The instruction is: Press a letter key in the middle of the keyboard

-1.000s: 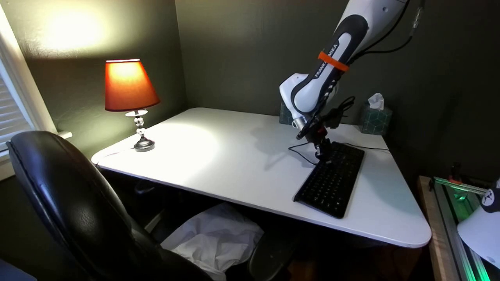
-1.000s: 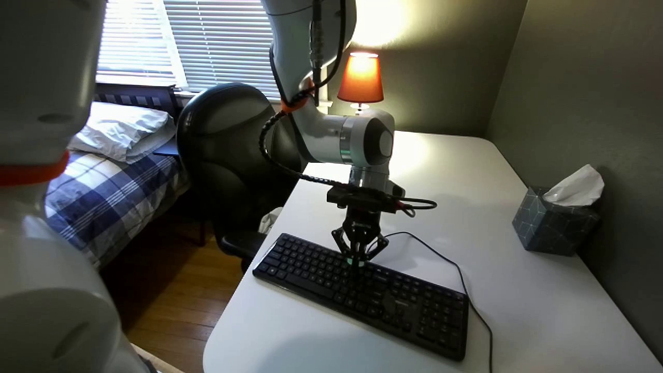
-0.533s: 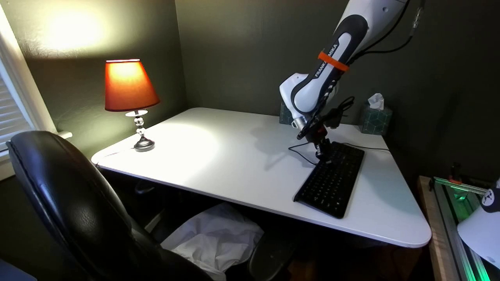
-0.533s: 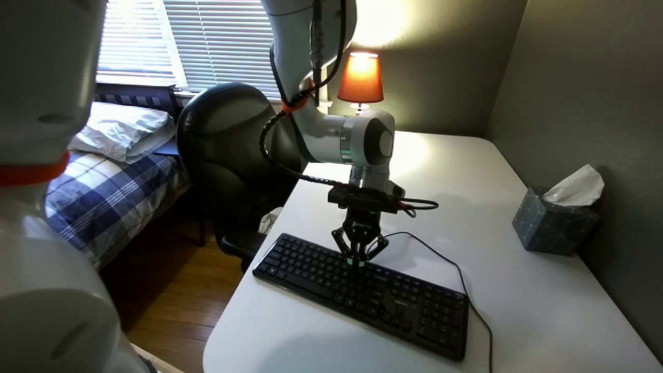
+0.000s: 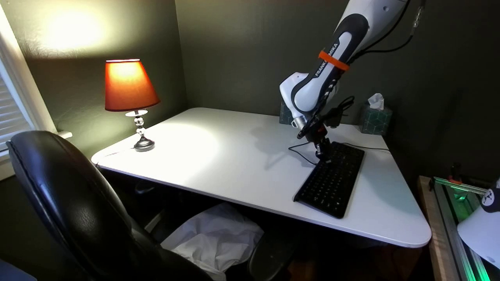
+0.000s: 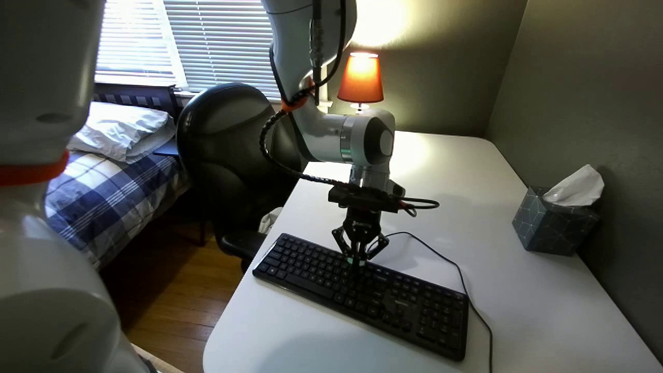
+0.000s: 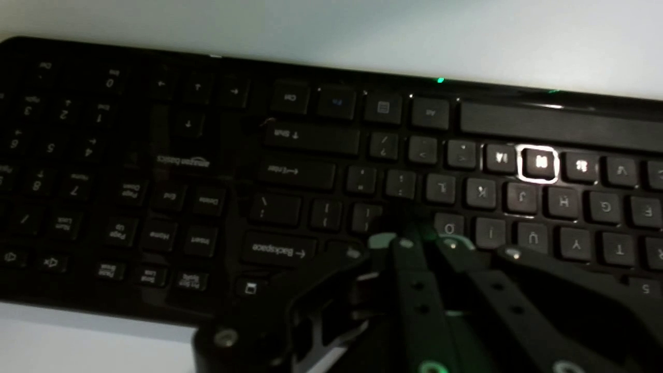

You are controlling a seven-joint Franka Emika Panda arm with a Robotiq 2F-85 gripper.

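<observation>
White desk [image 5: 234, 164] lies under the keyboard [image 6: 383, 301], near whose middle my gripper [image 6: 356, 271] points down, jaws pressed together, beside the O key [image 7: 449, 227] (whether touching, I can't tell). Best I press one letter squarely, straight down, then lift without sliding sideways.

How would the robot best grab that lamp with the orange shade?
Probably by the narrow stem, coming in sideways from the desk end with the keyboard. The lamp stands upright, and its wide shade overhangs the stem, so reaching from above looks awkward.
</observation>
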